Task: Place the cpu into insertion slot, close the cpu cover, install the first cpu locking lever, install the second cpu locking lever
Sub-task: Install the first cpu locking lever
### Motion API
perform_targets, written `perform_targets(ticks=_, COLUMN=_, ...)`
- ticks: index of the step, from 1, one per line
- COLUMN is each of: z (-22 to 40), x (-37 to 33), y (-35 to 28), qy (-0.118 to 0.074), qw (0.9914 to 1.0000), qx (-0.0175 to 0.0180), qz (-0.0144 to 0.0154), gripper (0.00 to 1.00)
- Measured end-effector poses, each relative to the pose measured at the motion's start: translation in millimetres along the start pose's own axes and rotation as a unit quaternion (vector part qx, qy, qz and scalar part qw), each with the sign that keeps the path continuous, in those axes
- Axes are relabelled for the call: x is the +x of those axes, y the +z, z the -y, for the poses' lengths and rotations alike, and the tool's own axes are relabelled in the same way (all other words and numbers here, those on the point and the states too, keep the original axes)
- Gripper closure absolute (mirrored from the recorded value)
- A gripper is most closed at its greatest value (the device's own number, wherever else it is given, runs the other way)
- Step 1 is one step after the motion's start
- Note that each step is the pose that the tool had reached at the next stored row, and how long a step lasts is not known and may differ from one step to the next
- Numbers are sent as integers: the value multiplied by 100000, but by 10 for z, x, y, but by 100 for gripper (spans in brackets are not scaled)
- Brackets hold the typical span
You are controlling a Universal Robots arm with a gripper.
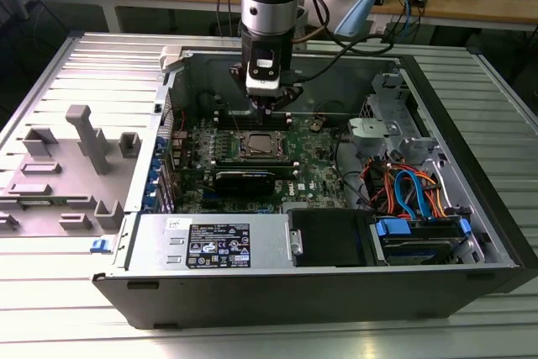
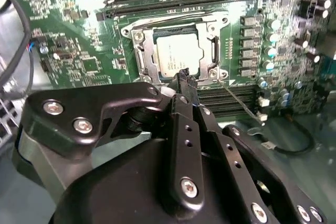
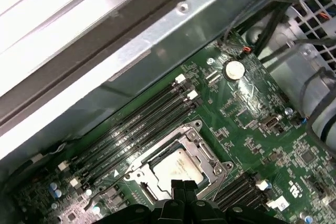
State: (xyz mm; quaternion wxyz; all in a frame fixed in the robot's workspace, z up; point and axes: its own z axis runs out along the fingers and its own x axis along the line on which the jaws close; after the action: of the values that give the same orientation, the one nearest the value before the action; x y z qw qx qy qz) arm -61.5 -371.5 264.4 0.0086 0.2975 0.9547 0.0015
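Exterior view, near first: power supply (image 1: 218, 241) runs along the case's front edge at 6 o'clock. Behind it a long black card (image 1: 244, 181) lies just beside the insertion slot (image 1: 261, 147), at the slot's 6 o'clock. Orange and blue cables (image 1: 412, 187) sit well apart at 3 o'clock. Memory slots (image 1: 220, 115) are close at 12 o'clock, so the socket is hemmed in front and back, with open room straight above it. The gripper (image 1: 267, 111) hangs over the slot's 12 o'clock edge. In both wrist views its tips (image 2: 184, 74) (image 3: 184, 186) are pressed together with nothing between them; contact with the socket can't be judged. The cpu (image 2: 176, 56) is seated in the slot, dull silver top up, square and level. The cpu cover (image 2: 148, 61), a silver frame, lies flat around it. A thin wire lever (image 2: 239, 100) angles out from one socket corner; latched or not can't be told. The far case wall (image 1: 336, 81) is bare grey metal. The case sits on a ribbed metal table (image 1: 496, 81), with a grey fixture tray (image 1: 76, 166) at 9 o'clock and a wooden workbench (image 1: 471, 6) at 12 o'clock.
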Motion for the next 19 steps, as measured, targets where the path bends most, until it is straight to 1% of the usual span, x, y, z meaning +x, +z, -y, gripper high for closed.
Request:
perform_targets(ticks=1, z=4, x=5, y=0, qy=-674, qw=99998, qx=-20, qz=-12, gripper=89)
perform_targets(ticks=3, z=24, x=32, y=-1, qy=-769, qw=99997, qx=-32, qz=-20, gripper=89)
perform_targets(ticks=4, z=33, x=47, y=-1, qy=-1233, qw=99992, qx=-36, qz=-24, gripper=89)
perform_targets(ticks=6, z=34, x=47, y=-1, qy=-2980, qw=99956, qx=-64, qz=-37, gripper=89)
perform_targets(ticks=7, z=34, x=48, y=1, qy=-4920, qw=99879, qx=-91, qz=-52, gripper=89)
perform_targets(ticks=8, z=34, x=48, y=2, qy=-6692, qw=99776, qx=-119, qz=-67, gripper=89)
perform_targets(ticks=10, z=34, x=48, y=4, qy=-8596, qw=99630, qx=-141, qz=-84, gripper=89)
perform_targets(ticks=11, z=34, x=48, y=6, qy=-9840, qw=99514, qx=-167, qz=-92, gripper=89)
perform_targets(ticks=13, z=34, x=47, y=7, qy=-11687, qw=99314, qx=-195, qz=-107, gripper=89)
perform_targets(ticks=14, z=34, x=48, y=7, qy=-12632, qw=99199, qx=-208, qz=-115, gripper=89)
perform_targets(ticks=15, z=34, x=48, y=8, qy=-13763, qw=99048, qx=-230, qz=-125, gripper=89)
perform_targets(ticks=16, z=34, x=48, y=9, qy=-14656, qw=98920, qx=-245, qz=-131, gripper=89)
perform_targets(ticks=17, z=35, x=50, y=10, qy=-15741, qw=98753, qx=-270, qz=-137, gripper=89)
perform_targets(ticks=18, z=39, x=55, y=9, qy=-15992, qw=98713, qx=-272, qz=-141, gripper=89)
perform_targets(ticks=19, z=44, x=61, y=9, qy=-16105, qw=98694, qx=-272, qz=-142, gripper=89)
